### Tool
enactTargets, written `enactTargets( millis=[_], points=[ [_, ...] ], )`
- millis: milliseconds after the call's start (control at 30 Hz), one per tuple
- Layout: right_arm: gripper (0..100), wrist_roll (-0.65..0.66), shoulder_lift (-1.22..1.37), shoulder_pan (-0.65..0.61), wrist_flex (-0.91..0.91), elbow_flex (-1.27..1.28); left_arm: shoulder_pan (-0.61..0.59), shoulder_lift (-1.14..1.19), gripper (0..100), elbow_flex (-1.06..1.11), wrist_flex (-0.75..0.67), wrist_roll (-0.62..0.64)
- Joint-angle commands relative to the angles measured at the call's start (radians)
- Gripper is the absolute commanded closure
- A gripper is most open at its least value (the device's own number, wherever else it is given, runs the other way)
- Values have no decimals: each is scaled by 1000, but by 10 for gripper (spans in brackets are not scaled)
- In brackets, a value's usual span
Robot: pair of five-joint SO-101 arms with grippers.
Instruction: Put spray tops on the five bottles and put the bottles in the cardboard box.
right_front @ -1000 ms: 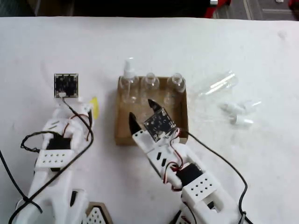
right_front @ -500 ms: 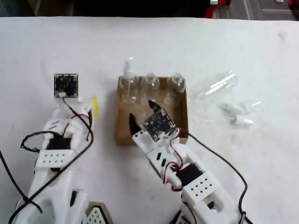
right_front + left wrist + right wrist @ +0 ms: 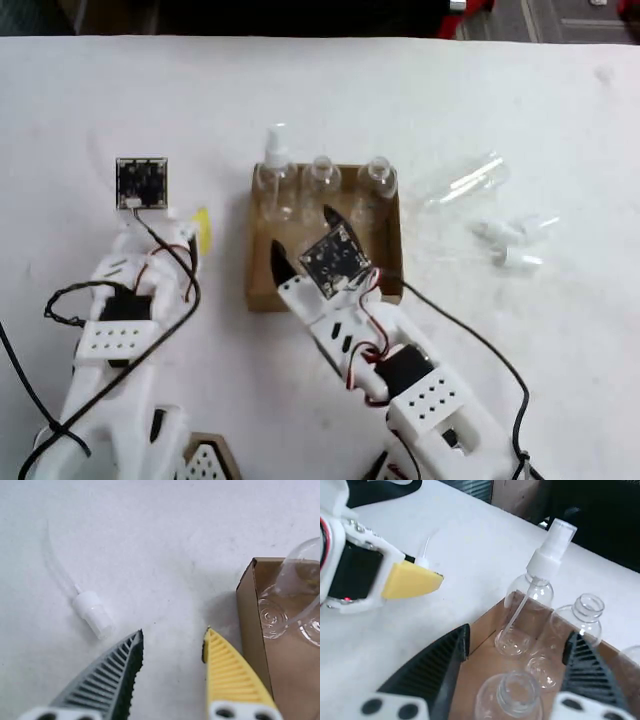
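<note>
The cardboard box (image 3: 262,285) sits mid-table. Along its far wall stand a bottle with a spray top (image 3: 275,180) and two open-necked bottles (image 3: 321,180) (image 3: 377,185). My right gripper (image 3: 303,240) hangs open over the box, and in its wrist view a further open bottle (image 3: 507,695) stands just below the right gripper (image 3: 520,634), behind it the capped bottle (image 3: 532,595). Another clear bottle (image 3: 460,180) lies on the table to the right, near two loose spray tops (image 3: 515,230) (image 3: 520,260). My left gripper (image 3: 173,631) is open over the table beside a spray top (image 3: 92,612).
The box's left wall stands close beside the left gripper's yellow finger (image 3: 203,230). Cables trail from both arms across the near table. White tabletop stretches along the far side and at the far left.
The right gripper has shifted slightly left and farther over the box, its fingers a little wider apart. The left arm and the bottles have not moved.
</note>
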Motion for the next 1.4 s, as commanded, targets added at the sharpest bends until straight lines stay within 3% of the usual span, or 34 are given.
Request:
enactTargets(
  millis=[0, 300, 367, 433, 500, 600, 700, 800, 933, 1367],
  points=[
    [721, 12, -22, 22, 7, -92, 8, -24, 816, -5, -29, -11],
    [728, 12, -348, 104, 300, -199, 5, -24, 816, -5, -29, -11],
    [785, 5, -430, 185, 332, -206, 5, -24, 816, -5, -29, -11],
    [907, 3, -456, 255, 355, -203, 5, -24, 816, -5, -29, -9],
    [994, 2, -417, 292, 378, -203, 5, -24, 816, -5, -29, -9],
    [932, 2, -268, 305, 418, -204, 8, -24, 816, -5, -29, -9],
    [976, -2, -102, 303, 423, -206, 8, -24, 816, -5, -28, -9],
    [978, -89, 13, 308, 418, -209, 4, -24, 816, -5, -23, -9],
    [984, -166, 81, 325, 412, -210, 4, -24, 816, -5, -21, -9],
    [984, -167, 317, 317, 271, -201, 8, -24, 816, -5, -21, -9]
  ],
)
